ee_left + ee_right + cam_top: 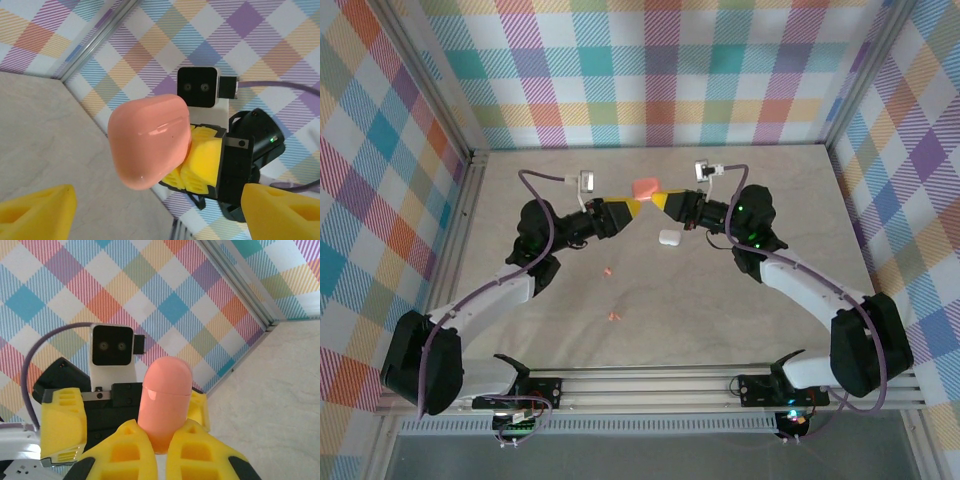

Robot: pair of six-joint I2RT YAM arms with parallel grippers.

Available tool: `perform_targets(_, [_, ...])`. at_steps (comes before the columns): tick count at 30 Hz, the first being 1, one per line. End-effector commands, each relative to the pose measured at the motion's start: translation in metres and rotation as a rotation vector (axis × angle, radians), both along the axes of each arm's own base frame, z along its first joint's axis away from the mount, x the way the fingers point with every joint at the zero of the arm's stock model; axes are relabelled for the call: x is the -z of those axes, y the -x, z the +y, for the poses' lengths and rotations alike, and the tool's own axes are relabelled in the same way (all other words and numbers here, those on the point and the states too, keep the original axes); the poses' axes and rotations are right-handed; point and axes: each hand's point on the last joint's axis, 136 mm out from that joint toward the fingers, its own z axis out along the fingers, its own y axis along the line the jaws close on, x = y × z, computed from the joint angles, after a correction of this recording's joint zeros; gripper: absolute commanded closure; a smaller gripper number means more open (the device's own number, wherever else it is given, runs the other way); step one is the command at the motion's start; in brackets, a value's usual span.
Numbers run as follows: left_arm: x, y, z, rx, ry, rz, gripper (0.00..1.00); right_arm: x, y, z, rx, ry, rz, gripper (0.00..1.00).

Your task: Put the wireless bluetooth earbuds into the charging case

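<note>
Salmon-pink case (165,385): a smooth, glossy pebble with its rounded end up and a fine seam across it, held off the table between my two grippers.
Hidden part: the lower end of the salmon-pink case is sunk between my right fingers (122,455), so I cannot see how far down it goes.
Right grip: my right gripper (660,199) pinches the salmon-pink case, with ribbed yellow pads pressed on both its flanks.
Left grip: my left gripper (155,200) faces the salmon-pink case with its fingers spread wide. One plain yellow wedge sits on either side, and neither touches it. The bottom edge of the left wrist view cuts both wedges off.
Loose pieces: two salmon-pink earbuds (608,271) lie on the table, well apart from the salmon-pink case and on the side toward my bases. From above they are mere specks, too small to make out their stems.
Second case: a white case (669,238), rounded and matte-looking, rests on the table near the salmon-pink case, just on the side toward my bases and below my right wrist.
Table (740,330): a pale, mottled, stone-look top.
Walls (650,60): pastel plaid panels behind the salmon-pink case.
</note>
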Motion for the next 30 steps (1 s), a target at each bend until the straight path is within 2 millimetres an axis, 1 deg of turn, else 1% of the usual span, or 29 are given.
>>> perform_targets(1, [-0.023, 0.009, 0.004, 0.033, 0.07, -0.069, 0.17, -0.018, 0.003, -0.003, -0.008, -0.053, -0.055, 1.0])
perform_targets(7, [-0.023, 0.005, 0.003, 0.056, 0.063, -0.048, 0.21, -0.022, 0.01, -0.002, -0.042, -0.053, -0.049, 1.0])
perform_targets(10, [-0.03, 0.003, 0.002, 0.077, 0.101, -0.05, 0.22, -0.025, 0.013, -0.001, -0.067, -0.06, -0.033, 1.0])
perform_targets(12, [-0.039, 0.006, 0.0, 0.11, 0.126, -0.061, 0.25, -0.027, 0.014, 0.001, -0.087, -0.071, -0.022, 1.0])
perform_targets(15, [-0.045, 0.008, -0.001, 0.134, 0.148, -0.069, 0.29, -0.03, 0.015, 0.003, -0.108, -0.084, -0.02, 1.0])
perform_targets(23, [-0.051, 0.012, -0.003, 0.166, 0.146, -0.08, 0.39, -0.031, 0.018, 0.005, -0.135, -0.081, -0.032, 1.0])
perform_targets(26, [-0.056, 0.014, -0.005, 0.192, 0.15, -0.083, 0.41, -0.031, 0.018, 0.005, -0.134, -0.086, -0.031, 1.0])
perform_targets(30, [-0.057, 0.018, -0.007, 0.207, 0.146, -0.082, 0.44, -0.031, 0.016, 0.005, -0.131, -0.086, -0.033, 1.0])
